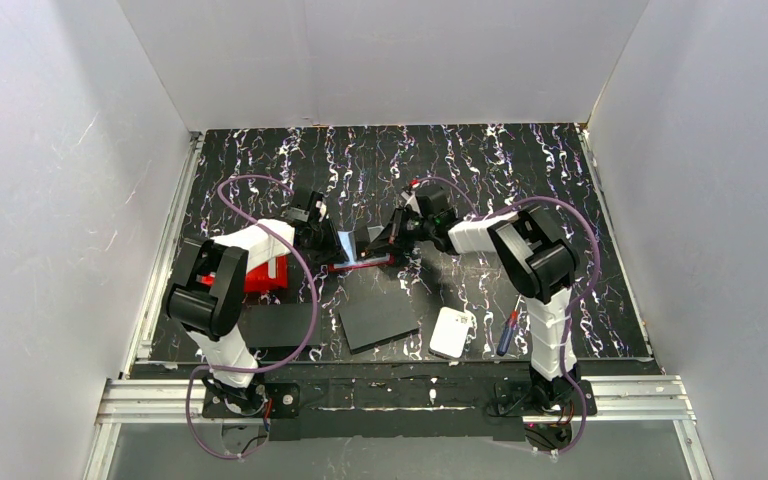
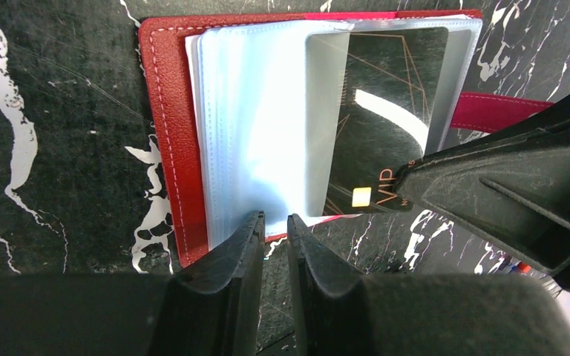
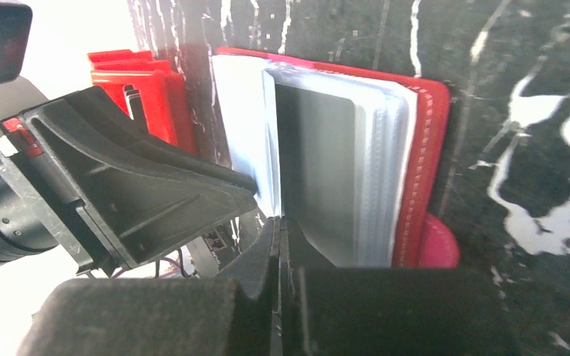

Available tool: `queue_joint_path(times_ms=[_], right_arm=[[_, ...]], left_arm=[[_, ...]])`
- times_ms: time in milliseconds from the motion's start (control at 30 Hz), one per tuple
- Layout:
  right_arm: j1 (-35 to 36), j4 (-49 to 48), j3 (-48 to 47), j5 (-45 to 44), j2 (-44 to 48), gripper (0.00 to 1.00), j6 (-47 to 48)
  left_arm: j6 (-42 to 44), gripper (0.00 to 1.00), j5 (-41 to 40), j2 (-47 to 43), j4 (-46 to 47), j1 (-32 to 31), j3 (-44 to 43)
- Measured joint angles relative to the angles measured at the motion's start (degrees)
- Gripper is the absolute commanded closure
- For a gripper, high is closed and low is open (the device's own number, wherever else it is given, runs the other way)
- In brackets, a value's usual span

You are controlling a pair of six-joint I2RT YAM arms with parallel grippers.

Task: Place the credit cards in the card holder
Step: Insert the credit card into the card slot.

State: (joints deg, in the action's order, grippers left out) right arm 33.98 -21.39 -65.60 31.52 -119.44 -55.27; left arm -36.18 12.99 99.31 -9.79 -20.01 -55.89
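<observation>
The dark red card holder lies open on the marbled table, its clear sleeves fanned up. My left gripper is at the near edge of one sleeve, jaws almost together. A dark credit card with a gold chip and "VIP" print sits partly inside a sleeve pocket. My right gripper is shut on that card's corner; its fingers come in from the right. In the right wrist view the credit card looks grey inside the card holder. From above, both grippers meet over the card holder.
A bright red open bin stands by the left arm. Two black flat sheets lie near the front edge. A white rounded pad and a blue-and-red pen-like tool lie front right. White walls enclose the table.
</observation>
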Motion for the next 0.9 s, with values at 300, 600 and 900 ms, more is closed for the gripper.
queue_joint_path(times_ms=[300,600,900], right_arm=[[1.6,-2.38,0.24,-0.75,-0.21,0.95,-0.33],[1.74,6.68,-3.81,-0.86,-0.21,0.67,8.45],[2.59,21.11,-10.92,-4.41,0.87,0.54,21.39]], left_arm=[[-0.48,0.68,0.17,-1.47,0.5,0.0,1.09],[1.82,0.71,-1.67,-4.28,-4.39,1.43,0.36],[3.86,0.81,-3.64,-2.09,-5.21,2.91,-0.97]])
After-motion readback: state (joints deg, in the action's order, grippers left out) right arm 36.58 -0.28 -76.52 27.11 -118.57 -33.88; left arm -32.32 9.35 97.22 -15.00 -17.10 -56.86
